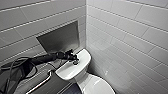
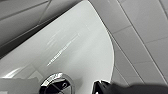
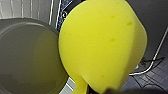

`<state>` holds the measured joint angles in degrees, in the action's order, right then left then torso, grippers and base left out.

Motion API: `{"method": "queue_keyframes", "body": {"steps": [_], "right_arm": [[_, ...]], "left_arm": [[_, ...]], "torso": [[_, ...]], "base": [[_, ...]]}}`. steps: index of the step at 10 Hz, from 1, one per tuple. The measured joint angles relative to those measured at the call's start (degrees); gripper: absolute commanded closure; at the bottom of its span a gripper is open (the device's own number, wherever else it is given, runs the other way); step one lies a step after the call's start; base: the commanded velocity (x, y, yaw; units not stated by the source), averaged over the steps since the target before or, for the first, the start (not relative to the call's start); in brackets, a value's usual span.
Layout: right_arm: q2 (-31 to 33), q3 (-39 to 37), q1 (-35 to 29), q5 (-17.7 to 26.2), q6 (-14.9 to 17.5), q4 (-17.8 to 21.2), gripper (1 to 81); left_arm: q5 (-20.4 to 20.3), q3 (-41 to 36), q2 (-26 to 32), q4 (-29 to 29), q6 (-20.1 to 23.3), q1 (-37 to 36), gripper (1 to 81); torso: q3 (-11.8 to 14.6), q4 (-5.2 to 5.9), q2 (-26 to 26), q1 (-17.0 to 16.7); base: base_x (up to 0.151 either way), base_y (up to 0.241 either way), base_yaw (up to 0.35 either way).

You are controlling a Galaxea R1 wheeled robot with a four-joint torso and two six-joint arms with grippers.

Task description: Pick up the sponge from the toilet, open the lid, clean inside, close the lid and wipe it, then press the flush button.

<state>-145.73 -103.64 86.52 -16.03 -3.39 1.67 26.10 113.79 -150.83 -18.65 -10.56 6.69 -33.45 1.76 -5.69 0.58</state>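
Observation:
The white toilet (image 1: 71, 68) stands in the tiled corner, and its lid (image 1: 100, 86) is down over the bowl. My left arm reaches in from the left, and my left gripper (image 1: 75, 60) is shut, with its tip at the middle of the tank top, on or just above the flush button (image 2: 56, 86). In the left wrist view the button is round with a shiny ring, and a dark fingertip (image 2: 102, 87) shows beside it. The yellow sponge (image 3: 100, 45) is bent and pinched in my right gripper, close to the camera, beside the closed lid (image 3: 25, 57).
Grey tiled walls close in behind and to the right of the toilet. A flat grey panel sits on the wall above the tank. A metal grab bar (image 1: 40, 83) runs to the left of the toilet. Dark cables (image 1: 15, 68) hang along my left arm.

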Motion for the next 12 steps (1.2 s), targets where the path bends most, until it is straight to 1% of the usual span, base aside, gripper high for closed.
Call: {"method": "queue_keyframes", "body": {"steps": [3, 4, 7, 11, 12], "right_arm": [[-0.1, 0.0, 0.0, 0.0, 0.0, 0.0, 81.1], [-0.3, -0.1, 0.0, 0.0, 0.0, 0.0, 81.1], [-0.6, -0.5, 0.1, 0.0, 0.0, 0.0, 81.1], [-1.5, -1.8, 0.1, 0.0, 0.0, 0.0, 81.1], [-2.1, -2.2, 0.2, 0.1, 0.0, 0.0, 81.1]], "left_arm": [[0.5, 2.8, -1.1, 0.1, 0.3, 0.7, 81.1], [0.4, 3.8, -1.3, 0.8, 1.4, 1.5, 81.1], [0.4, 5.1, -1.6, 1.9, 1.5, 2.6, 81.1], [-1.1, 6.6, -1.8, 1.7, 1.4, 3.6, 81.1], [-2.2, 6.9, -1.8, 1.4, 0.7, 4.0, 81.1]], "torso": [[0.0, 0.0, 0.0, 0.0], [0.0, 0.0, 0.0, 0.0], [0.0, 0.0, 0.0, 0.0], [0.0, 0.0, 0.0, 0.0], [0.0, 0.0, 0.0, 0.0]], "base": [[0.0, 0.0, 0.0], [0.0, 0.0, 0.0], [0.0, 0.0, 0.0], [0.0, 0.0, 0.0], [0.0, 0.0, 0.0]]}}
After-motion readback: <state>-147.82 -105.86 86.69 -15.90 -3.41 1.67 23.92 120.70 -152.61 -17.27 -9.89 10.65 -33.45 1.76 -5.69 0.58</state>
